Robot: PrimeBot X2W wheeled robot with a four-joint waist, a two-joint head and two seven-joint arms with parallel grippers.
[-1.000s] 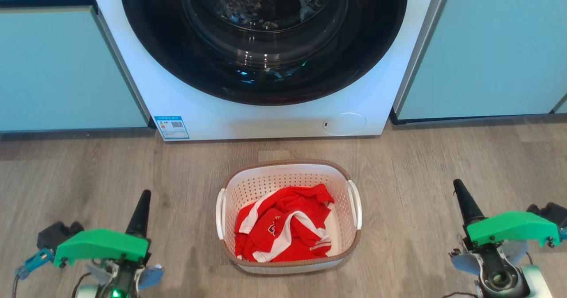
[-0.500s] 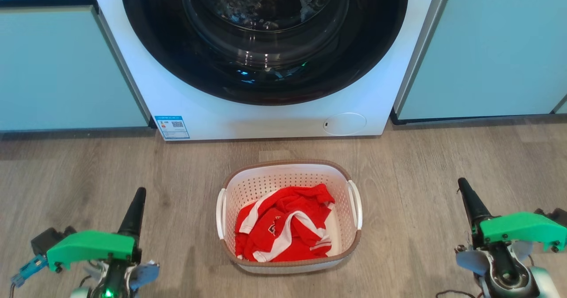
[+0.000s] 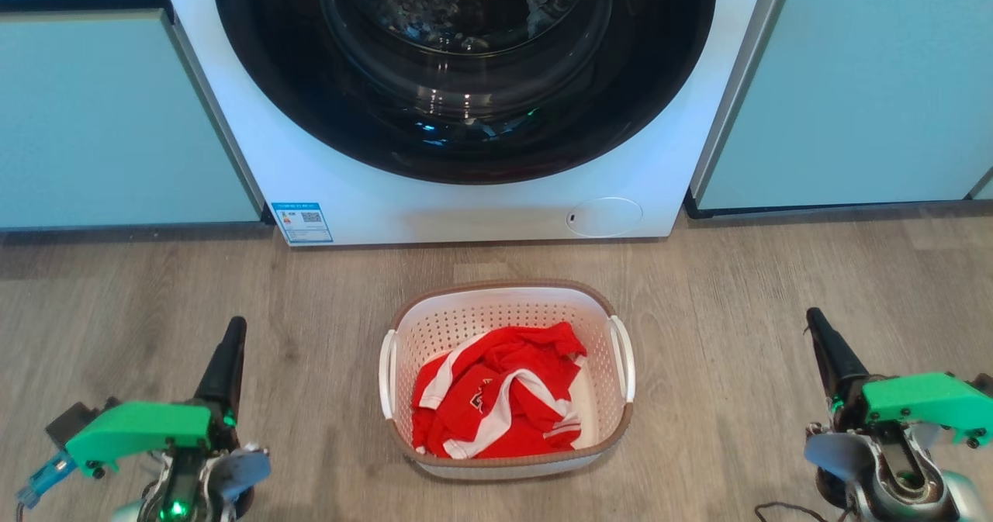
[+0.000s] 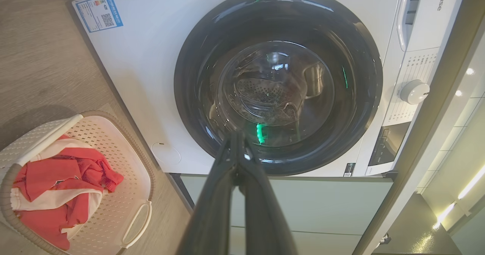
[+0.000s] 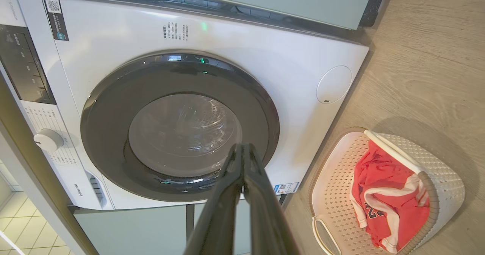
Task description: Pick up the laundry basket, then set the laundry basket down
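Observation:
The laundry basket point(image 3: 504, 305), white and perforated with a brown rim band and white side loop handles, stands on the wooden floor in front of the washing machine. A red and white garment point(image 3: 496, 390) lies inside it. It also appears in the left wrist view, where the basket point(image 4: 125, 179) sits at lower left, and in the right wrist view, where the basket point(image 5: 443, 179) sits at lower right. My left gripper point(image 3: 233, 328) is shut, well left of the basket and apart from it. My right gripper point(image 3: 813, 316) is shut, well right of it. Each wrist view shows the fingertips pressed together, left gripper point(image 4: 237, 135) and right gripper point(image 5: 242, 147).
A white front-loading washing machine point(image 3: 465, 196) with a dark round door point(image 3: 465, 64) stands just behind the basket. Pale green cabinet fronts point(image 3: 101, 119) flank it on both sides. Bare wooden floor point(image 3: 721, 312) lies between each gripper and the basket.
Both grippers have slid outward in the head view, the left one leftward, the right one rightward. The basket has not moved.

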